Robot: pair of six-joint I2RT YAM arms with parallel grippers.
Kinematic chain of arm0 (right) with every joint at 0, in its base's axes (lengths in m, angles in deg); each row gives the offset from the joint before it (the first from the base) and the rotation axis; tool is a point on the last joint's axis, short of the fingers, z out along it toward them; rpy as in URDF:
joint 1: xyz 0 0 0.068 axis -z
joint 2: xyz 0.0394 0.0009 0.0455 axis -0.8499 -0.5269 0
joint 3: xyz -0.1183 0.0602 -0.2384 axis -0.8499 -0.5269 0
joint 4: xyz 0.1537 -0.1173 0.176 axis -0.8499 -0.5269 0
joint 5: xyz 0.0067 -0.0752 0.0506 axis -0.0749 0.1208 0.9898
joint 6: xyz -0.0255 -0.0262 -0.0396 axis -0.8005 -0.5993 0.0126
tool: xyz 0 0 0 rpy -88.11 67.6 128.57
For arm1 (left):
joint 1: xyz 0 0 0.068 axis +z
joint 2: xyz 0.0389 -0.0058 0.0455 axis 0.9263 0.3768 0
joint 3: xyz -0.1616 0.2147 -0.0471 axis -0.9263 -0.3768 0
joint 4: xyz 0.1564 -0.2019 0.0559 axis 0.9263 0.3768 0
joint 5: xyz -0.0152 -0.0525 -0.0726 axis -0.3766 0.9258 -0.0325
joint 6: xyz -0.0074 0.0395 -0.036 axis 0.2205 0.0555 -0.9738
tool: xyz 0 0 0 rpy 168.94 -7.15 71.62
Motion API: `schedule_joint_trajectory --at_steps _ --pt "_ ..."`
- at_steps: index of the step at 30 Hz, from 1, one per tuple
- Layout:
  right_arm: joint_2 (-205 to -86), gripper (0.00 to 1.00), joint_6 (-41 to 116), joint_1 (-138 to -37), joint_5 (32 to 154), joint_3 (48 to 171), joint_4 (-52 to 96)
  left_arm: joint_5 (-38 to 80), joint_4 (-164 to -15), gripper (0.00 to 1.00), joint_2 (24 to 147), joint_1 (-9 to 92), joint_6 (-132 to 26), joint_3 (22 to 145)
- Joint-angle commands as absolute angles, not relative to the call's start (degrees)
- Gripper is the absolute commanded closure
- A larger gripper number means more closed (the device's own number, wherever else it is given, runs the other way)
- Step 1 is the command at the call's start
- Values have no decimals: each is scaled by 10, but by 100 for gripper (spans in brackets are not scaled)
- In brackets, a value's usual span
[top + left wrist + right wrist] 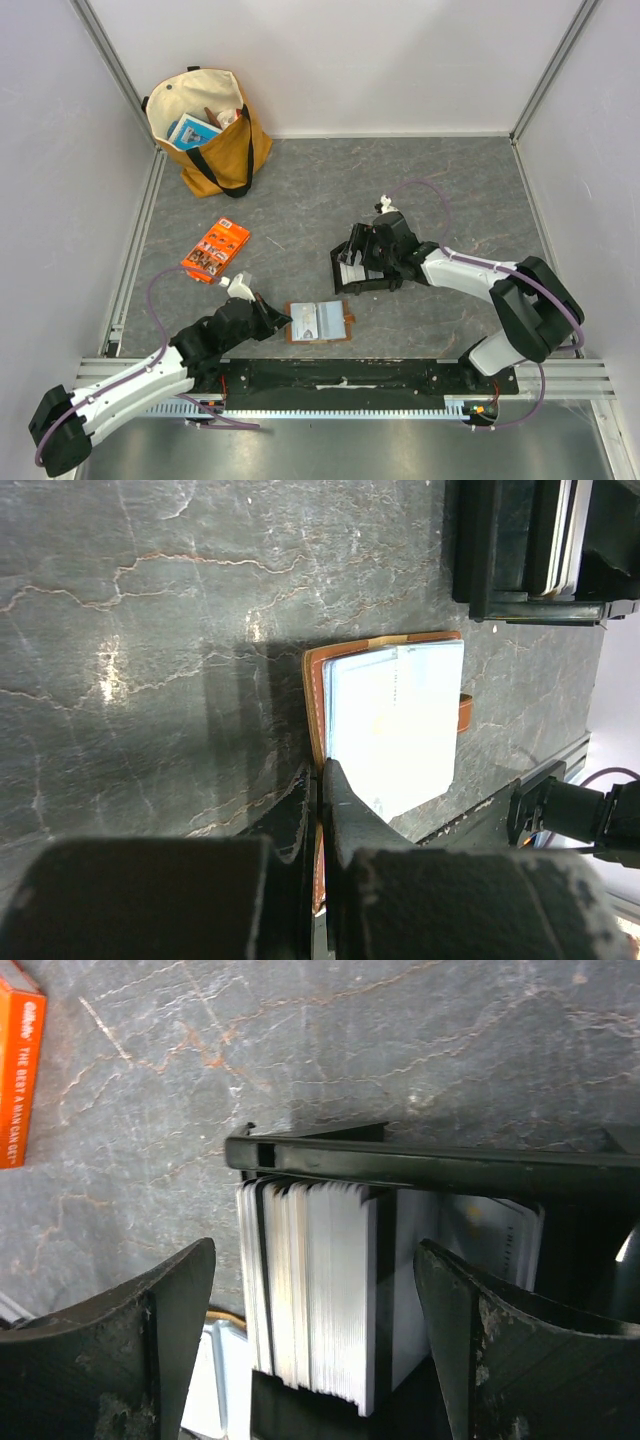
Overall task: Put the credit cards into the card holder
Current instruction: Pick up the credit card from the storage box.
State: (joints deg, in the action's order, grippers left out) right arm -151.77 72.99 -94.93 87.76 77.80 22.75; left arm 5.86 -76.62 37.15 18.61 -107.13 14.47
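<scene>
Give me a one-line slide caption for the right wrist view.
Right tool, open, poised over the credit cards standing on edge in a black tray.

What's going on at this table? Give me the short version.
Two robot arms are working on getting cards into a wallet. The left claw is shut on one edge of the open brown card holder, which lies flat on the table with its pale inside facing up. The right claw is open, its fingers on either side of the credit cards that stand on edge in the black tray. It is not yet gripping one. An orange packet and a tote bag sit off to the left.
</scene>
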Motion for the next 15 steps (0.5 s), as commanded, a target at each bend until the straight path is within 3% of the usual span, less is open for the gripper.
schedule_joint_trajectory --at_steps 1,15 --pt "-1514 13 743 -947 926 772 284 54 -761 98 381 186 -1061 154" --pt "-1469 19 753 -936 935 762 280 56 -768 98 387 186 -1060 151"
